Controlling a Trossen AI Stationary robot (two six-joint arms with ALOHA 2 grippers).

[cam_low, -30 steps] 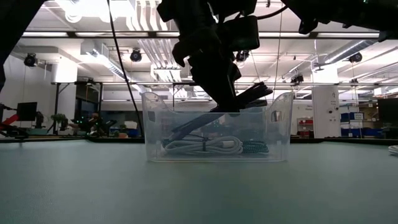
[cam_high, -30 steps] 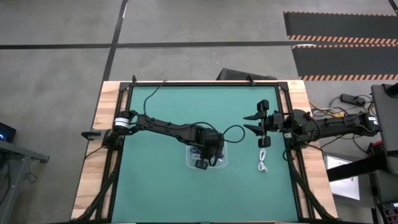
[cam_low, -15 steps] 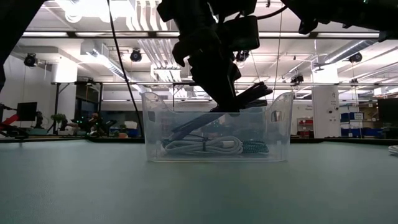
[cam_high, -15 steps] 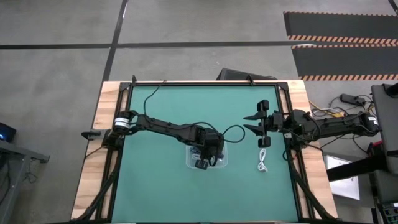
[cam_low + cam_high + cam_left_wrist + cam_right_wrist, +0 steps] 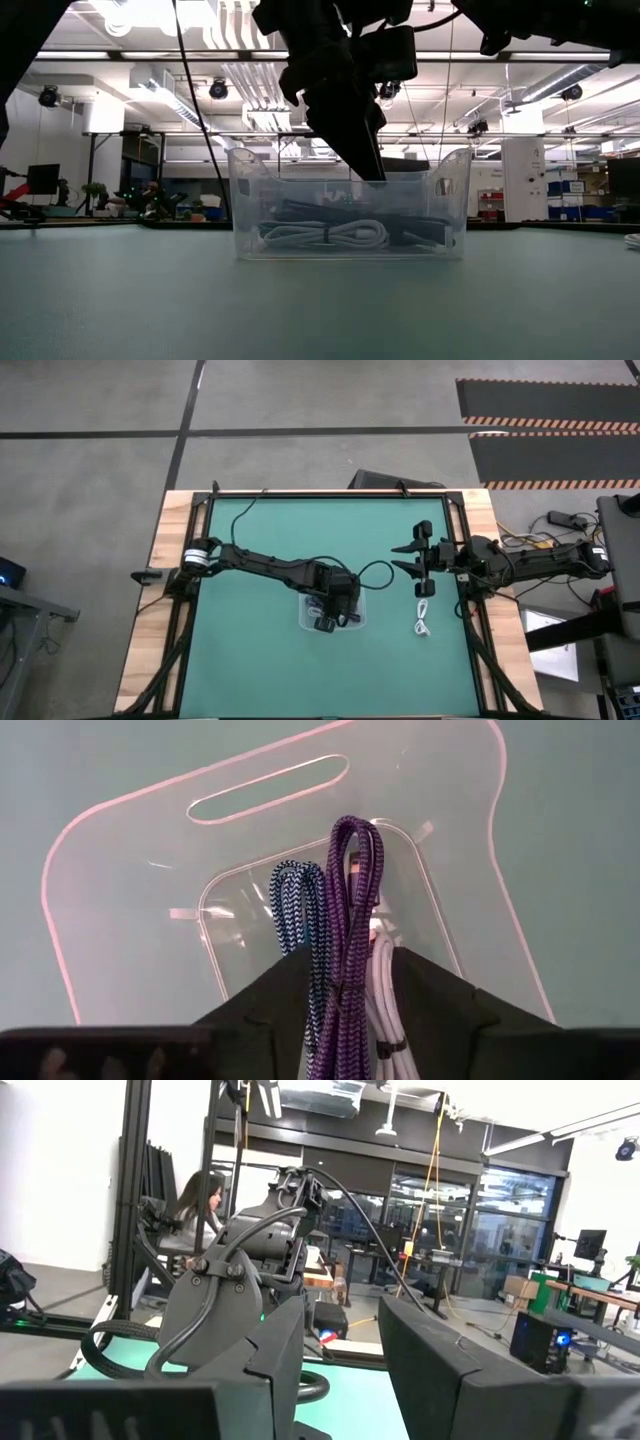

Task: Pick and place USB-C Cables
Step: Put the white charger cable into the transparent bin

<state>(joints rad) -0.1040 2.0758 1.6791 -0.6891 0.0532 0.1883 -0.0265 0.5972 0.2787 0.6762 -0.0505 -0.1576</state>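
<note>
Purple braided cord lies in the tray below the open fingers of the left gripper — a USB-C cable folded into a long loop, with a blue-and-black braided cable just beside it and a white cable lying under both. The wrist camera looks straight down into the clear plastic tray, its slotted handle at the 12 o'clock rim. The fingers stand slightly apart with the purple loop lying below them; they have let it go.

In the overhead view the tray sits a little toward 6 o'clock of the green mat's centre, with the left gripper directly above it. From table height, the dark arm reaches down inside the tray walls, where a bundled white cable and darker cables rest on the floor.

One more white cable lies loose on the mat, well apart from the tray at about 3 o'clock of it, just below the right gripper, which waits near the table's right edge with fingers spread wide and empty. A person sits in the room beyond.

The step in hand looks like the drop into the tray. Next would be lifting clear without dragging the braided loops — then the stray white cable.
</note>
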